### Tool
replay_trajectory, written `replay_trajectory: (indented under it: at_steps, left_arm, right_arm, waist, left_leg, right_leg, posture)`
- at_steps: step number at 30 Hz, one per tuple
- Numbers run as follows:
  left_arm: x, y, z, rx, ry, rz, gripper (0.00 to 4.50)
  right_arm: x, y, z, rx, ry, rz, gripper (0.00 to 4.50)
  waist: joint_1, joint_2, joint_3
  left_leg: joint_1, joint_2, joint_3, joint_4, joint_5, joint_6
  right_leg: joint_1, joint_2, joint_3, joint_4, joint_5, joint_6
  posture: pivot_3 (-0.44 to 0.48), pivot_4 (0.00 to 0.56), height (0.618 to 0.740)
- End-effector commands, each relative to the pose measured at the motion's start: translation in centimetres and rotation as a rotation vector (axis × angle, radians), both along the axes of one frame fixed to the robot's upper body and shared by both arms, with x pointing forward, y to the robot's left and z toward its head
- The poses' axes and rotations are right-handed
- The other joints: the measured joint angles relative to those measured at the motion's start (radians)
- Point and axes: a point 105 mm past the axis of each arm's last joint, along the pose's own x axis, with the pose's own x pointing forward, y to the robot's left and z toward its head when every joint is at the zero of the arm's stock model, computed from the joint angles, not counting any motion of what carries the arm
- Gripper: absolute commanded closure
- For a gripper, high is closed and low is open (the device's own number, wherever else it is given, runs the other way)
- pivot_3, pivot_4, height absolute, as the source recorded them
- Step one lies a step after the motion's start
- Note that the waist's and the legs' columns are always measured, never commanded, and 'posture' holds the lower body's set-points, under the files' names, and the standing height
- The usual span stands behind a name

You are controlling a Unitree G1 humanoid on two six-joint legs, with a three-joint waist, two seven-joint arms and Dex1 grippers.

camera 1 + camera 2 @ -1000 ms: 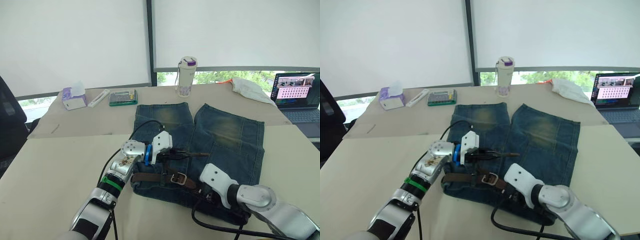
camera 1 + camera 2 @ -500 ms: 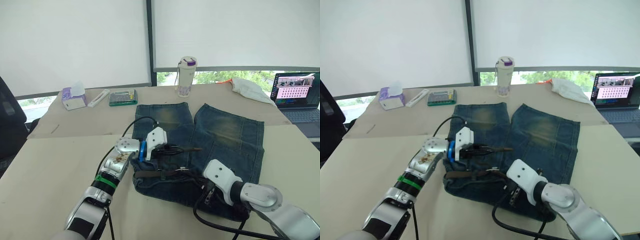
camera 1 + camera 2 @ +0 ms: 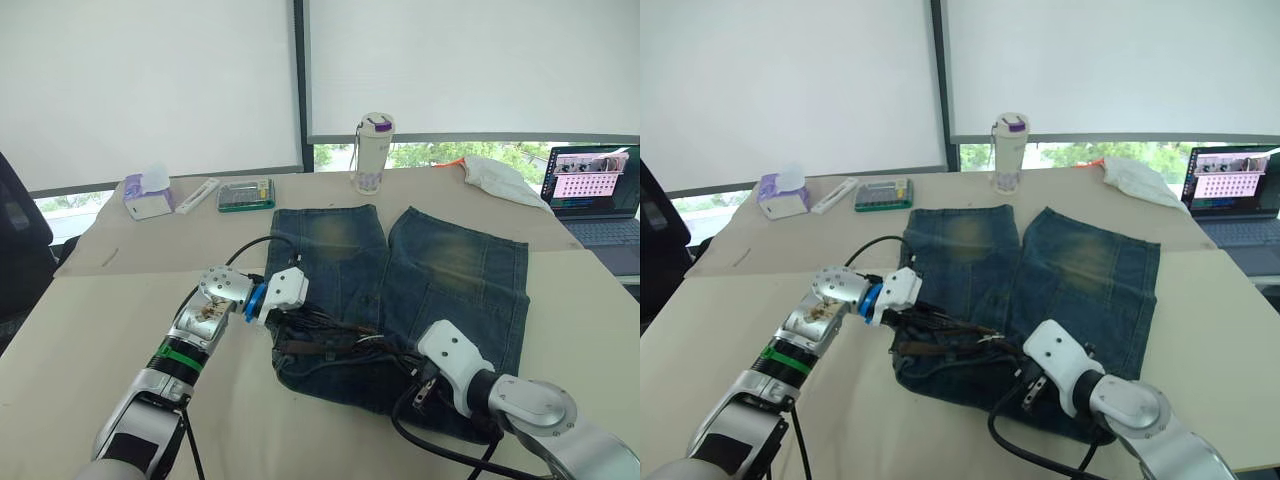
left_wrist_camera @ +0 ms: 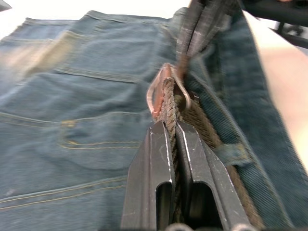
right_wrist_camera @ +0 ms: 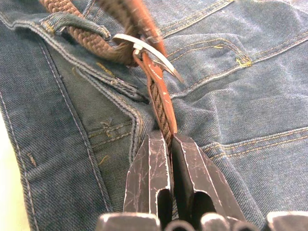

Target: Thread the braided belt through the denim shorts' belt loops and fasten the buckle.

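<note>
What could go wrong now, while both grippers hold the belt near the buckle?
1. The left gripper and the right gripper each pinch only the thin edge of the braided belt, so it may slip out under tension.
2. Pulling apart could drag and bunch the denim shorts, because the belt passes under a belt loop.
3. The buckle is tilted, so the strap may jam in it.

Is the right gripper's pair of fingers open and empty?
No, the right gripper is shut on the braided belt.
</note>
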Motion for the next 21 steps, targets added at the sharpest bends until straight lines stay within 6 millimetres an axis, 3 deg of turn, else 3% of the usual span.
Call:
replay_trajectory:
  at_steps: [1,9,21]
  left_arm:
    - [0.0,0.4,0.3,0.064,-0.098,-0.053,4.5]
    - [0.2,-0.3,-0.3,0.115,-0.191,-0.105,4.5]
    - [-0.5,-1.6,1.5,0.054,-0.225,-0.21,4.5]
  right_arm:
    - [0.7,-0.9,1.4,-0.019,-0.079,-0.048,4.43]
    - [0.2,0.0,1.6,-0.058,-0.11,0.033,4.43]
    - [0.1,0.2,1.3,-0.206,-0.184,0.132,4.43]
  waist:
    - [0.0,0.0,0.0]
    - [0.0,0.0,0.0]
    - [-0.003,-0.001,0.001]
  left_leg:
    - [0.0,0.0,0.0,0.0,0.0,0.0]
    - [-0.001,0.0,0.0,0.0,0.0,0.0]
    - [-0.001,0.0,0.0,0.0,0.0,0.0]
  right_leg:
    - [0.0,0.0,0.0,0.0,0.0,0.0]
    - [0.0,0.0,0.0,-0.001,0.0,0.0]
    - [0.0,0.0,-0.001,-0.001,0.0,0.0]
  posture:
    - [0.0,0.15,0.74]
    - [0.0,0.15,0.74]
    - [0.0,0.15,0.74]
